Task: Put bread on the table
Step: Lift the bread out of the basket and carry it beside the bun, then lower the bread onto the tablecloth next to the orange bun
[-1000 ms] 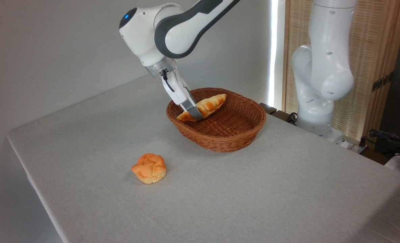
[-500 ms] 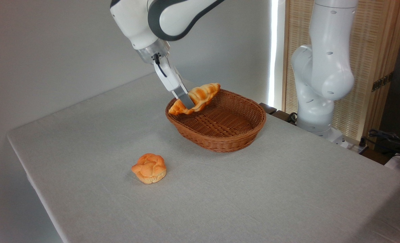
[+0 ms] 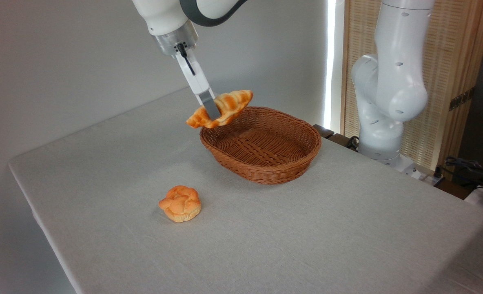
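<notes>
Fingers [image 3: 210, 109] of the arm pinch the croissant [image 3: 221, 108] near its middle, holding it in the air over the left rim of the wicker basket [image 3: 262, 143], clear of the counter [image 3: 306, 237]. It looks light and soft (it seems to dent at the pinch), so a mid-length grip should balance it. Its long axis tilts, lower end left, higher end right. The knotted bun [image 3: 180, 203] already lies on the counter.
</notes>
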Motion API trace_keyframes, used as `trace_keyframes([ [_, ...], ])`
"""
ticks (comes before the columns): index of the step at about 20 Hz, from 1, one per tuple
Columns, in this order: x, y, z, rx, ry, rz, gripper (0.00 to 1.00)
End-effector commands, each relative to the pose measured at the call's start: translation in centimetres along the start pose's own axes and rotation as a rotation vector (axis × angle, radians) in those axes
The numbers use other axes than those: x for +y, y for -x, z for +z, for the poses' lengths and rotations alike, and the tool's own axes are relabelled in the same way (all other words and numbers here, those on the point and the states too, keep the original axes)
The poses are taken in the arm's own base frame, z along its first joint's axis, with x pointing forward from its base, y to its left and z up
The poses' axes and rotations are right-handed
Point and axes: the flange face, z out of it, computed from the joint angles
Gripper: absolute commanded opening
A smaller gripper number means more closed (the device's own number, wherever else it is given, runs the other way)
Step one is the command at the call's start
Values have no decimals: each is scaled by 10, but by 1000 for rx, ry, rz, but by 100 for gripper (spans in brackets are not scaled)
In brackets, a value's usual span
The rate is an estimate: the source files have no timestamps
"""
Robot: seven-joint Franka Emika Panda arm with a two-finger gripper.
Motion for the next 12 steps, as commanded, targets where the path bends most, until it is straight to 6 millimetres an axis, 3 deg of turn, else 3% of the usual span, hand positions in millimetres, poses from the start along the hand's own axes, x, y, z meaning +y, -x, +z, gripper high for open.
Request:
trace_keyframes([
  [1,-31,-3,-13,110,-65,-47,20],
  [5,-67,-14,-5,195,-154,-90,21],
  [7,-85,-16,-1,229,-194,-111,40],
  [10,-101,-26,7,265,-249,-121,88],
  [11,-108,-27,11,271,-259,-131,98],
  [12,-113,-29,17,268,-263,-134,100],
])
